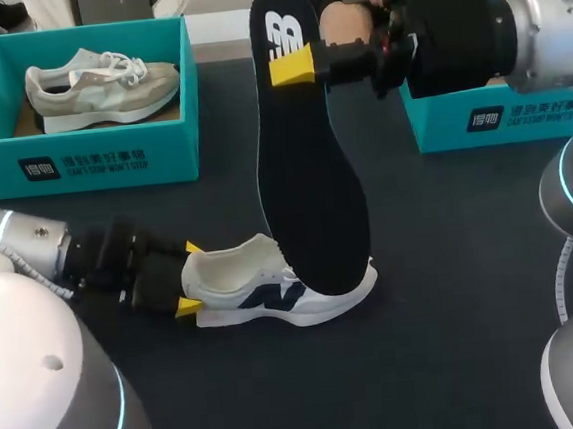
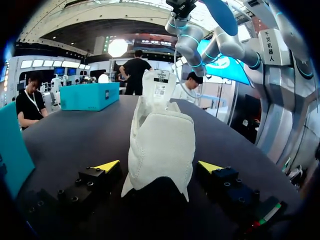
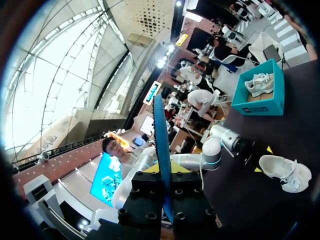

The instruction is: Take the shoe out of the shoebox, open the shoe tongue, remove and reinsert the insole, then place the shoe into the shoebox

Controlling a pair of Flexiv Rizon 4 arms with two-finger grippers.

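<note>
Risks, read left to right across the dark table point(image 1: 458, 340).

An open teal cardboard shoebox point(image 1: 81, 157) sits at the far left corner with a grey-beige suede sneaker point(image 1: 105, 88) inside. No hazard there.

The left gripper point(image 1: 189, 277) lies near the left edge, fingers spread either side of the heel of the white mesh sneaker with navy logo point(image 1: 274, 298), which lies mid-table. Judgement: the heel is bracketed, not clamped, so a push during reinsertion could slide or tip the shoe.

The long black foam insole point(image 1: 308, 172) hangs upright over the shoe, with the right gripper point(image 1: 292, 65) pinching it near its logo end. Held that far from its free end, it will likely flex and miss the opening, or snag the tongue point(image 2: 159, 85).

A second teal box point(image 1: 499, 116) stands at the far right edge.

Views:
- **Left wrist:** it alone shows slim gaps between each yellow fingertip point(image 2: 107, 165) and the heel, which the head view hides.
- **Right wrist:** it shows the insole edge-on between the pressed fingers.
- **Head:** only this view shows the insole's lower end overlapping the forefoot. Whether they touch cannot be told.
</note>
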